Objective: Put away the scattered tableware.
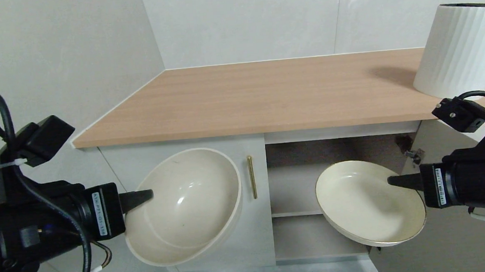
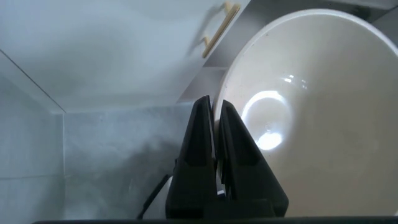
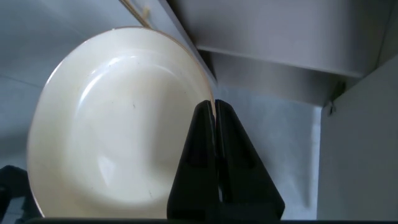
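Observation:
My left gripper is shut on the rim of a large deep cream bowl, held tilted in the air before the closed left cabinet door. In the left wrist view its fingers pinch the bowl at its edge. My right gripper is shut on the rim of a shallower cream plate with a thin gold edge, held tilted in front of the open right cabinet compartment. The right wrist view has the plate clamped between the fingers.
The wooden countertop carries a white ribbed lamp shade at the far right. Below it, the left door has a brass handle. The open compartment has a shelf, and its door stands swung out to the right.

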{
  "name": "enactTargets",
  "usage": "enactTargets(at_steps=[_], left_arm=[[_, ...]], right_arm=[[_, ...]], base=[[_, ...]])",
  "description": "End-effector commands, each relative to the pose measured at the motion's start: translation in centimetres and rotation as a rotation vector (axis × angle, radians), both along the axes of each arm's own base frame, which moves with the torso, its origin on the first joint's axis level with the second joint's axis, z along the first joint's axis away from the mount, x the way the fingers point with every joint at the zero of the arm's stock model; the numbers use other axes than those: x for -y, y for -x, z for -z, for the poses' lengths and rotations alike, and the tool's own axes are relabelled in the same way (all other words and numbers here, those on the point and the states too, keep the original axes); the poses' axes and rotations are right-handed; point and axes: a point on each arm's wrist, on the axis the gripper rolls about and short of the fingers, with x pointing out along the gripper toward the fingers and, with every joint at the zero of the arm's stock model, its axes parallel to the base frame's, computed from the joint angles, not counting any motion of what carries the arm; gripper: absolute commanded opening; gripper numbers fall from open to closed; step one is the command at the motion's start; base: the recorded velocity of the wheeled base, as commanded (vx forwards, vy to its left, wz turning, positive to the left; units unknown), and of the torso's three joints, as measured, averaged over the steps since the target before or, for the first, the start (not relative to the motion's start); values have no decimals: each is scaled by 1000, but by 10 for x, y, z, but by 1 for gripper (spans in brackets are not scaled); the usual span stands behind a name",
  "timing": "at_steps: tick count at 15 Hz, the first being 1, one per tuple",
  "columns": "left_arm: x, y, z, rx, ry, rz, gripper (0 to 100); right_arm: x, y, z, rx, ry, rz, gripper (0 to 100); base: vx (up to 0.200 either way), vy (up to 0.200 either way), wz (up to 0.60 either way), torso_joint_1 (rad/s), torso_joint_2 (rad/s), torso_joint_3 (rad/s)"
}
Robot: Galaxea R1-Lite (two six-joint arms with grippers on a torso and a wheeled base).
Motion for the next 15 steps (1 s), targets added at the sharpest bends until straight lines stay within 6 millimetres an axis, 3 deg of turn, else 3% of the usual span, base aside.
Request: enactTargets(at_steps=[1,7,15], left_arm=[[0,-1,0,-2,-1,0,0],[1,-1,1,-3,-2,0,0],[1,-2,2,-10,-5,1,0]], right_arm=[[-2,-4,4,-18,11,1,0],[-5,-8,11,-43,26,1,0],[-10,-17,22,-85,51,1,0]], base=[[0,0,0,-124,447,305],[0,0,0,-93,394,289],[0,0,0,-9,26,12]])
